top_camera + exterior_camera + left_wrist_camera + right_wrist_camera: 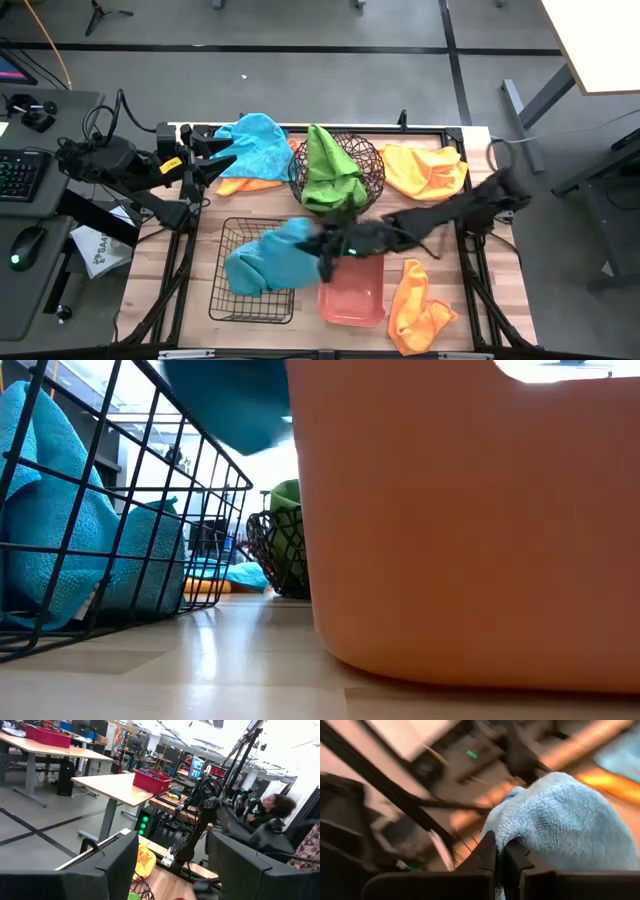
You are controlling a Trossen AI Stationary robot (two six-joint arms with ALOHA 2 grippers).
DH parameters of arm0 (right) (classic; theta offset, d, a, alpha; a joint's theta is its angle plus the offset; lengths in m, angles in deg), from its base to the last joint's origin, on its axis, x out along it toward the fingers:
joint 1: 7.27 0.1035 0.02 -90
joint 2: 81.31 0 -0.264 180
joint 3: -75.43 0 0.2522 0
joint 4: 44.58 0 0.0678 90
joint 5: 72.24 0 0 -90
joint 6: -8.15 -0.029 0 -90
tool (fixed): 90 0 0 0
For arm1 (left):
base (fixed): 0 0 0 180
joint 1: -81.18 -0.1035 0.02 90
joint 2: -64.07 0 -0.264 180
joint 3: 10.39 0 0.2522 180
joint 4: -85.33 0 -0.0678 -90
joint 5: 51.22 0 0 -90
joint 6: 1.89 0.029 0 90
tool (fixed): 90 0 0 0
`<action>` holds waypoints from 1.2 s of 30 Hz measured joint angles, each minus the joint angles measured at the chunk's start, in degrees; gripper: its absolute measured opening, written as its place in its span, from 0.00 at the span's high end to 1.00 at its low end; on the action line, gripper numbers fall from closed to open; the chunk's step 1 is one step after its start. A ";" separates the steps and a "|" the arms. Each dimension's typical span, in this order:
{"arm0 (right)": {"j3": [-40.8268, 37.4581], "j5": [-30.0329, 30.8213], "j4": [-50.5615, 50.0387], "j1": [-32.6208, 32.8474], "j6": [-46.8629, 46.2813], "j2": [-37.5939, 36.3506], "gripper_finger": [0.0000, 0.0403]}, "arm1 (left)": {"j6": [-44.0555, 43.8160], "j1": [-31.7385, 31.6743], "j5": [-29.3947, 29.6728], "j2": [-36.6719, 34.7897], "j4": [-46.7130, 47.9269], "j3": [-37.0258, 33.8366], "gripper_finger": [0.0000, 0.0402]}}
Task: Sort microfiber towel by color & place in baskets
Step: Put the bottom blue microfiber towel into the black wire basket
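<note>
My right gripper [325,252] reaches from the table's right, over the salmon-orange tub [352,292], and is shut on a sky-blue towel [292,240] at the right side of the black wire basket [232,298]. Blue cloth [60,530] lies inside that basket. A green towel sits in the round woven-wire bowl [372,160]. Another blue towel [255,140] lies on an orange one [240,185] at the far left. My left gripper [215,155] hovers open beside them. Two more orange towels lie at the far right [425,170] and near right [418,312]. My right gripper [499,857] pinches a bunched part of the sky-blue towel [520,837] between its two fingers. The fingers come roughly level from the table's right. The towel bulges out past the fingertips, and its lower end [235,405] hangs above the basket's right rim.
The tub [470,520] stands close beside the wire basket [150,490], with the bowl [275,555] just beyond them. A keyboard and mouse sit off the table's left edge. A person [272,807] sits in the room beyond the table.
</note>
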State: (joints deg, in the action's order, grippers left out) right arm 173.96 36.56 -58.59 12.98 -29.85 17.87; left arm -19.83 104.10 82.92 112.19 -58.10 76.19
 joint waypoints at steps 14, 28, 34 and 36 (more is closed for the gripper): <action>7.39 -14.89 16.25 -7.90 -4.03 16.71 0.99 | -0.46 -0.01 -0.02 0.00 0.04 0.00 0.42; 7.48 -37.06 13.65 -8.87 -6.80 17.11 0.32 | -0.35 0.00 0.00 0.02 0.07 0.00 0.42; 7.50 -41.54 4.96 -9.06 -6.78 17.11 0.24 | -0.31 0.00 0.13 0.41 0.06 0.00 0.42; 7.50 -40.36 5.57 -9.35 -6.78 17.11 0.24 | -0.34 0.00 0.13 0.86 0.08 0.00 0.42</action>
State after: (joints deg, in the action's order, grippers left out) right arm 181.46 -3.80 -53.02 3.63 -36.62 34.98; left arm -20.17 104.10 83.06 113.05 -58.03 76.19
